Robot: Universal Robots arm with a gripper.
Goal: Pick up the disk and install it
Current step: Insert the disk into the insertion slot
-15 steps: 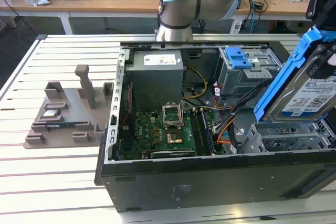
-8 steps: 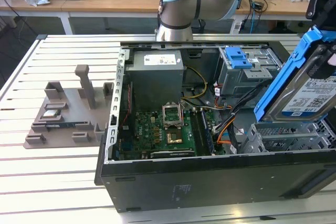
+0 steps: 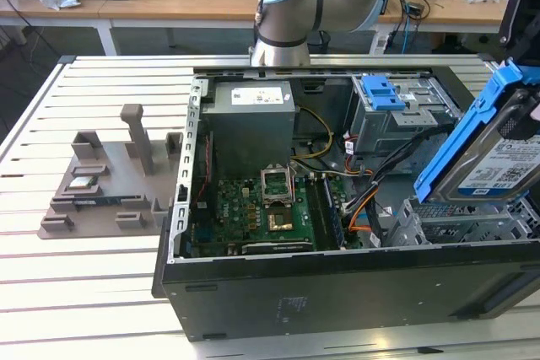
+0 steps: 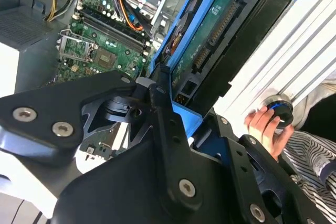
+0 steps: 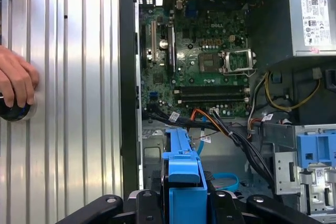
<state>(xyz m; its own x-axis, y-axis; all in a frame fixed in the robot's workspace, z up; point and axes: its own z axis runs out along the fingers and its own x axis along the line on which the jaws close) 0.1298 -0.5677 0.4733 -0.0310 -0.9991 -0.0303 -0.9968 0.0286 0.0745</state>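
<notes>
Blue-railed disk (image 3: 494, 158) is picked up and not yet installed. It hangs tilted at about 3 o'clock in the exterior view, label side toward the camera. Its lower end is just above the drive cage (image 3: 443, 225) in that corner of the open computer case (image 3: 337, 284). Can't tell if it touches the cage. Judgement: pick done, seating in the bay left, roughly halfway.

Gripper (image 5: 182, 200) is clamped on the disk. In the first wrist view its black fingers (image 5: 147, 203) flank the blue rail end on both sides. The second wrist view shows the same clamp, with the disk's circuit-board side and connector facing the lens.

Arm (image 3: 291, 14): big joints at 12 o'clock behind the case. The wrist end comes in at about 2 o'clock, at the exterior view's right edge, and reaches down to the disk's raised end.

Other stuff:
- Bare blue bracket (image 3: 380, 90) sits in a bay at about 1 o'clock of the case.
- Motherboard (image 3: 261, 208) lies mid-case.
- Grey fixture (image 3: 101, 183) is at 9 o'clock on the slatted table (image 3: 84, 292), well apart from the case.
- Person's hand (image 5: 16, 82) rests on a black knob (image 5: 16, 109) on the table outside the case.
</notes>
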